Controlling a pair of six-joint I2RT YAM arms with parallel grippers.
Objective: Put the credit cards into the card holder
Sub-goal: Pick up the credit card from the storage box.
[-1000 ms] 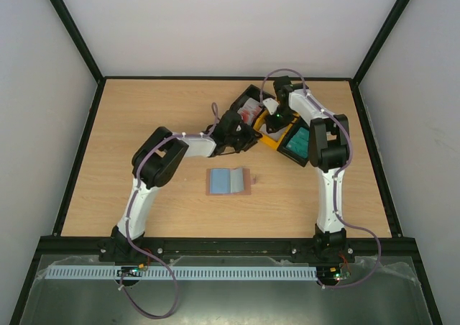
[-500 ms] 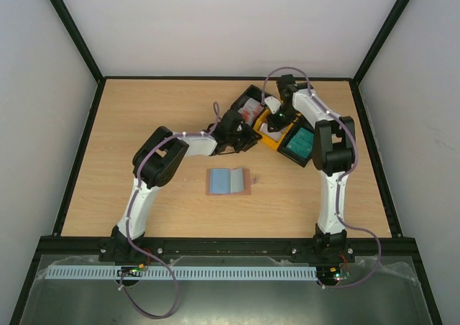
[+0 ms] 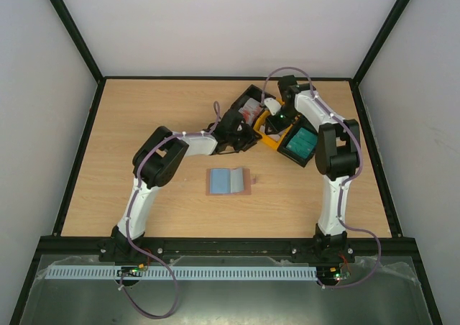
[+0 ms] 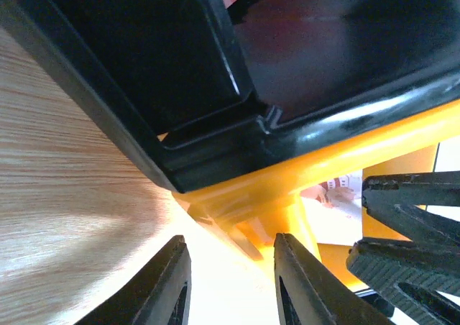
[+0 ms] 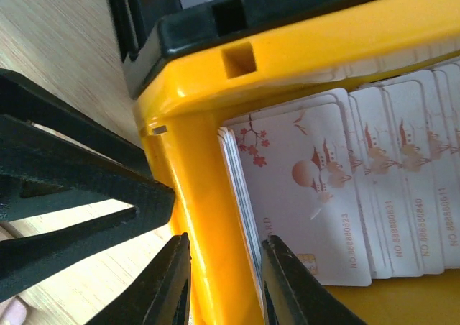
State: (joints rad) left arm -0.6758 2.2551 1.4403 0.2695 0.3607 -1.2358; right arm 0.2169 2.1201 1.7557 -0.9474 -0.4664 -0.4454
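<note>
The card holder [image 3: 228, 181] lies open on the table, blue-grey inside up. White credit cards with red marks [image 5: 309, 188] lie stacked in the yellow tray [image 5: 194, 159]. My right gripper [image 5: 226, 289] is open, its jaws astride the yellow tray's wall and the edge of the card stack; in the top view it [image 3: 271, 121] is over that tray. My left gripper [image 4: 230, 282] is open and empty at the yellow tray's outer corner [image 4: 287, 195], low over the table; in the top view it [image 3: 246, 142] is beside the trays. Teal cards [image 3: 299, 142] fill another tray.
A black tray [image 3: 251, 108] with red and white cards stands behind the yellow one; its wall [image 4: 215, 73] fills the left wrist view. The two grippers are very close: the right one's fingers [image 4: 410, 231] show in the left wrist view.
The right arm's elbow has swung slightly to the right and its gripper has shifted a little over the yellow tray. The left arm and the card holder have not moved.
</note>
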